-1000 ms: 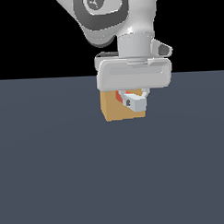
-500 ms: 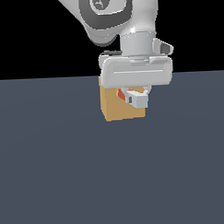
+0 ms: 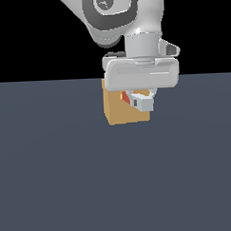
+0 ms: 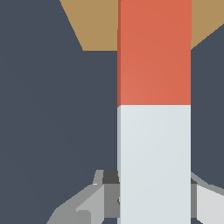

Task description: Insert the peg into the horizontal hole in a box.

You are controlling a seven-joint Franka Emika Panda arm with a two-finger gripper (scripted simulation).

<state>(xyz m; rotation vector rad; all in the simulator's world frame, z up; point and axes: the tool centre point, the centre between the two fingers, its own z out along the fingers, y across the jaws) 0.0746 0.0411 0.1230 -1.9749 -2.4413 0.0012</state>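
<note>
- Peg, orange-red and white flat-sided bar (image 4: pixel 154 109), is clamped at its white end by the gripper (image 3: pixel 139 101), fingers closed on it.
- Orange-red end is pointed at the tan cube box (image 3: pixel 118 110).

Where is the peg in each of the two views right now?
Exterior view: the peg shows as a small orange-red patch and a white end under the white claw, against the box.
Wrist view: the peg fills the middle as a long bar, orange-red at the far end, white at the near end, pointing at the box.
Shared landmark: the tan box.
</note>
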